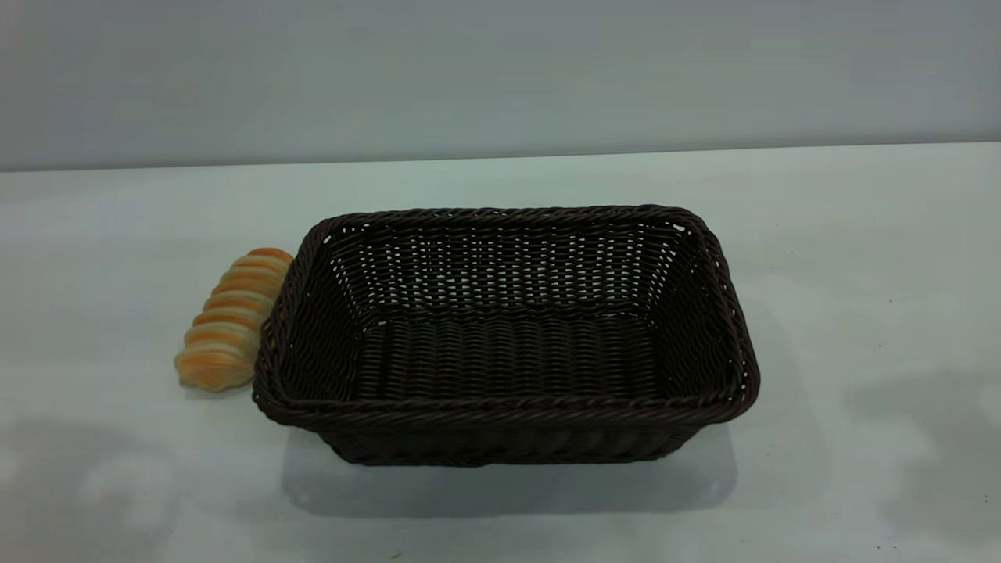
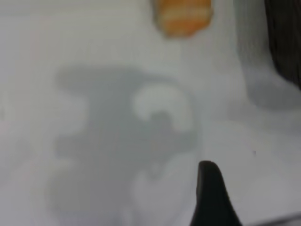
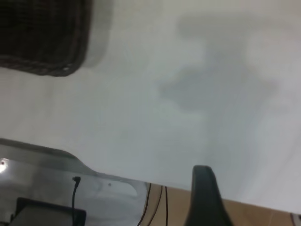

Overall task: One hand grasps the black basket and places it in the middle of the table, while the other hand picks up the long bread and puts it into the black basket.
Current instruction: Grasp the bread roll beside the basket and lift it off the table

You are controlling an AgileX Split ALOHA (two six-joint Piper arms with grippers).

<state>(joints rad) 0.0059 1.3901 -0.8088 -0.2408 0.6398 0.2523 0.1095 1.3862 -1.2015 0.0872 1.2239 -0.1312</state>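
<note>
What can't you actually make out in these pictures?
- Long bread: its right side hidden by the black basket in the exterior view; cut off by the edge in the left wrist view.
- Both grippers: outside the exterior view; each wrist view shows one dark fingertip, so open or shut is unclear.

Exterior view looks down into the black basket (image 1: 508, 328) at a slant; both wrist views hover over the table (image 1: 860, 258) (each catching basket wicker).
</note>
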